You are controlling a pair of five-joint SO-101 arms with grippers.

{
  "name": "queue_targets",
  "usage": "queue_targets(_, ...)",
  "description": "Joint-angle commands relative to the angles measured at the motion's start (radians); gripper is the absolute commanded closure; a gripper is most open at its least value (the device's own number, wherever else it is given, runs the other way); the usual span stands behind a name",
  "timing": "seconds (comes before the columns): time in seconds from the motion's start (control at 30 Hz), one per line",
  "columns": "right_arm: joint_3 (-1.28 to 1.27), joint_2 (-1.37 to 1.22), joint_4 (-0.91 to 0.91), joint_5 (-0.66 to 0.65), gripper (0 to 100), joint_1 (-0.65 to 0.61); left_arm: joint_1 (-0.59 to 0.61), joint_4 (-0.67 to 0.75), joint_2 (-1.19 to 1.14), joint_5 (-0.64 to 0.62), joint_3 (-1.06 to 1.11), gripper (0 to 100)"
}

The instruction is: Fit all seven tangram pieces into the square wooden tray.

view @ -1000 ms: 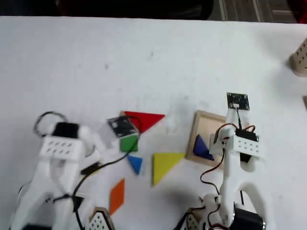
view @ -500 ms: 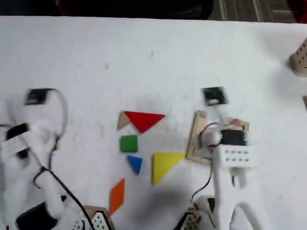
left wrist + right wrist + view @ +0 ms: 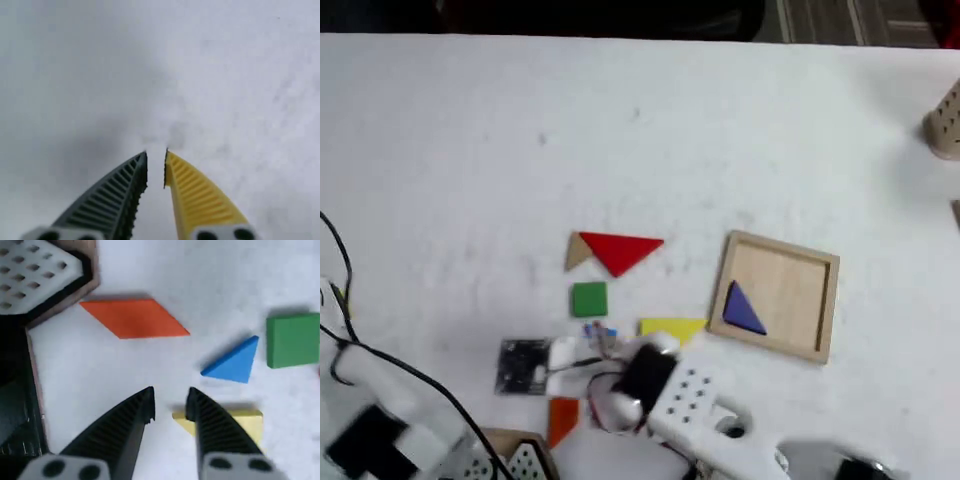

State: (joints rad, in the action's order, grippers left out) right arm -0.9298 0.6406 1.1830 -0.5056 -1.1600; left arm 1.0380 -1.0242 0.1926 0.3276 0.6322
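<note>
Square wooden tray [image 3: 792, 288], pale grain with a raised rim, sits right of centre on the white table [image 3: 640, 130], turned slightly askew. One dark blue triangle [image 3: 742, 308] lies flat inside it, against the rim side nearest the loose pieces.

The other pieces lie flat on the table, apart from the tray: red triangle [image 3: 620, 250] with a small tan triangle [image 3: 577, 253] touching its corner, and a green square [image 3: 589, 299] just below them. The small blue triangle [image 3: 235, 362], yellow triangle [image 3: 240, 421] and orange parallelogram [image 3: 134, 318] are matte, with sharp edges. None of these three touch each other.

Right gripper [image 3: 171, 395] has black ribbed fingers parted a little and holds nothing. It hangs over bare table between the orange parallelogram and the yellow triangle, and one finger overlaps the yellow triangle's corner in the right wrist view.

Left gripper [image 3: 155, 152] has one grey and one yellow ribbed finger, tips almost together with a thin slit between them. It is empty, over plain white tabletop.
</note>
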Motion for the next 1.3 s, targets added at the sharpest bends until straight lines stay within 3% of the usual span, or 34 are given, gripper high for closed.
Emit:
queue_targets(0.0, 0.04, -0.114, -0.133, 0.052, 75.2, -0.03, 0.068, 0.017, -0.189, -0.068, -0.212, 90)
queue_targets(0.1, 0.049, -0.213, -0.259, 0.201, 74.8, -0.031, 0.119, -0.031, -0.332, -0.091, -0.371, 90)
queue_targets(0.23, 0.101, -0.282, -0.305, 0.591, 83.6, -0.053, 0.133, -0.123, -0.443, -0.089, -0.512, 90)
queue_targets(0.37, 0.15, -0.308, -0.288, 0.72, 88.4, -0.139, 0.133, -0.133, -0.472, -0.091, -0.545, 90)
queue_targets(0.47, 0.153, -0.343, -0.288, 0.85, 81.8, -0.246, 0.127, -0.137, -0.472, -0.092, -0.543, 90)
queue_targets(0.6, 0.163, -0.435, -0.275, 1.008, 65.9, -0.277, 0.128, -0.137, -0.472, -0.092, -0.543, 90)
queue_targets(0.7, 0.176, -0.476, -0.26, 1.016, 61.0, -0.288, 0.131, -0.132, -0.472, -0.092, -0.543, 90)
queue_targets(1.0, 0.183, -0.596, -0.318, 1.023, 60.9, -0.277, 0.113, -0.132, -0.472, -0.092, -0.543, 94)
queue_targets(1.1, 0.199, -0.628, -0.323, 1.02, 67.1, -0.277, 0.114, -0.132, -0.472, -0.092, -0.542, 95)
queue_targets(1.27, 0.232, -0.598, -0.3, 1.014, 86.0, -0.257, 0.113, -0.14, -0.473, -0.092, -0.542, 95)
